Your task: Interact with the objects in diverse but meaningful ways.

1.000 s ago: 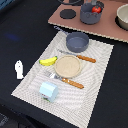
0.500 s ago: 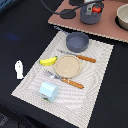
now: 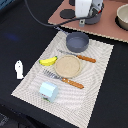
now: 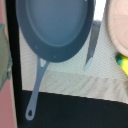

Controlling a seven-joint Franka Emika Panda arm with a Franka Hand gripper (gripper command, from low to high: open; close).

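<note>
Two cutlery pieces: orange-handled knife [image 3: 79, 56] and fork [image 3: 64, 79] are lying diagonally, flanking the tan plate [image 3: 67, 66].
Grey pan [image 3: 77, 41]: sitting on the striped mat [image 3: 100, 75], just beyond the plate.
Change: arm is now hanging over the mat's far edge; earlier it was absent.
Gripper [image 3: 88, 17]: hovering near the pan; finger state cannot be told.

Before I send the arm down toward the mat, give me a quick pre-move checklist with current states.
1. Grey pan upright on the mat: ok.
2. Tan plate bare: ok.
3. Banana beside the plate, not on it: ok.
4. Orange-handled cutlery flat on either side of the plate: ok.
5. White shaker standing off the mat: ok.
6. Fingers open or shut: cannot tell, neither view shows them clearly.
</note>
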